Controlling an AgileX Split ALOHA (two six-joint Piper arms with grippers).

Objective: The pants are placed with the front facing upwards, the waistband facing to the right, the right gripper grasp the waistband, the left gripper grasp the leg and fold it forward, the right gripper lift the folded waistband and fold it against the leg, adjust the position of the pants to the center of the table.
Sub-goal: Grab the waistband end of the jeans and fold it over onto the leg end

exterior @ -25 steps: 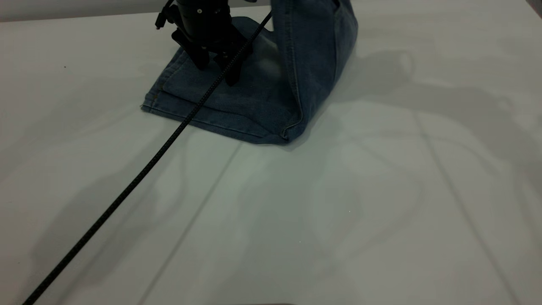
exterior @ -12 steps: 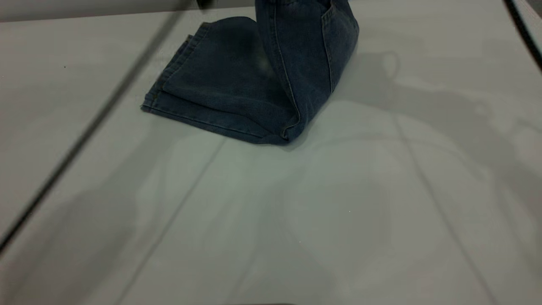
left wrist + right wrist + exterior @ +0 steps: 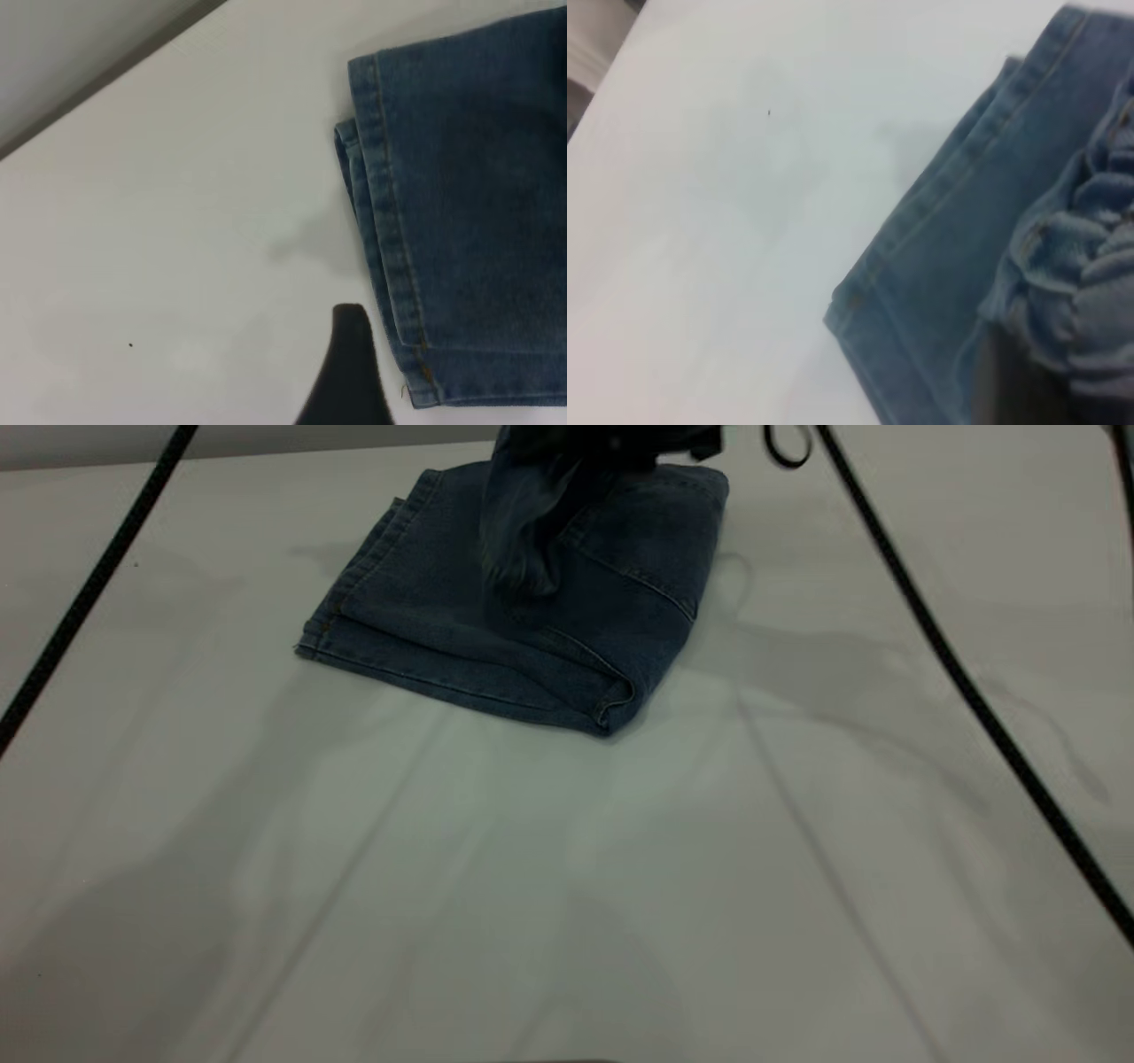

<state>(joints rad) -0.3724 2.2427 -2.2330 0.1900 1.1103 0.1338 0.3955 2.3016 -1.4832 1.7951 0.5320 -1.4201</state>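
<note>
The blue denim pants lie folded at the far middle of the white table, leg hems to the left. My right gripper hangs dark at the top edge of the exterior view, shut on the ruched waistband. The waistband end droops over the leg layers, and a dark finger shows beneath the gathers. My left gripper is out of the exterior view. It hovers beside the stacked leg hems, open, with only one black finger showing and nothing held.
Two black braided cables cross the exterior view, one at the left and one at the right. The table's far edge runs just behind the pants. Bare white tabletop spreads in front and to both sides.
The left gripper has lifted off the leg and left the exterior view. The right gripper has carried the raised waist half leftward and down over the leg.
</note>
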